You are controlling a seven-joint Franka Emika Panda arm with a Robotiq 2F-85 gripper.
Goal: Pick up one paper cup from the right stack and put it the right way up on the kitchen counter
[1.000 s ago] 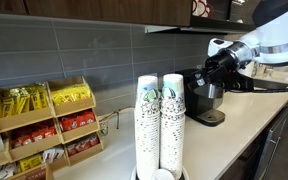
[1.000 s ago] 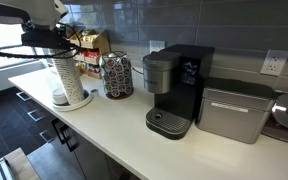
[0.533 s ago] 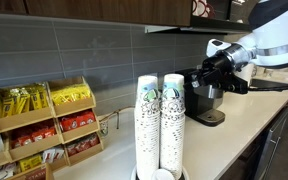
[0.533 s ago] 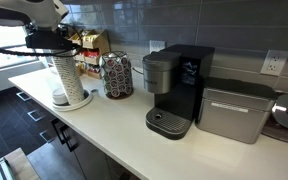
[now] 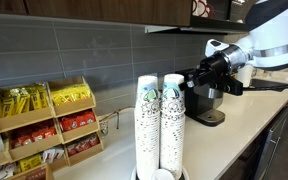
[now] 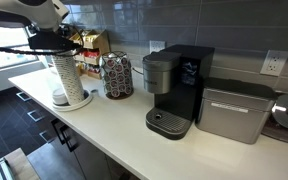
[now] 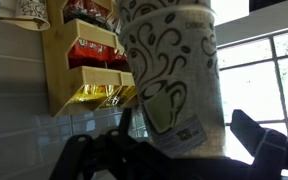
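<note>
The arm (image 5: 272, 40) has slid further left across the frame. A second ago the gripper (image 5: 197, 76) hung above the coffee machine (image 5: 206, 102); now it's still there, just right of the top of the cups at centre frame. In an exterior view down the long cream-white counter (image 6: 119, 128) the shift barely shows, with the gripper (image 6: 46, 43) sitting at upper left, level with the head of the columns.

On to the right stack (image 5: 173, 125), the column nearer the incoming arm. It stands just beside its twin column (image 5: 147, 125), and I can't tell whether the two touch. The paper cup (image 5: 173, 86) we want is the topmost one, nested on that stack, and nothing is lifted yet.

The wrist view is full of it, with the printed cup wall (image 7: 169, 70) dead centre. The gripper (image 7: 184, 140) is spread wide, one finger (image 7: 96, 158) low left and the other low right. Neither touches paper as far as I can see.

My read is that the approach is nearly done. Next comes the squeeze on one cup alone, and the danger there is dragging two off together.
</note>
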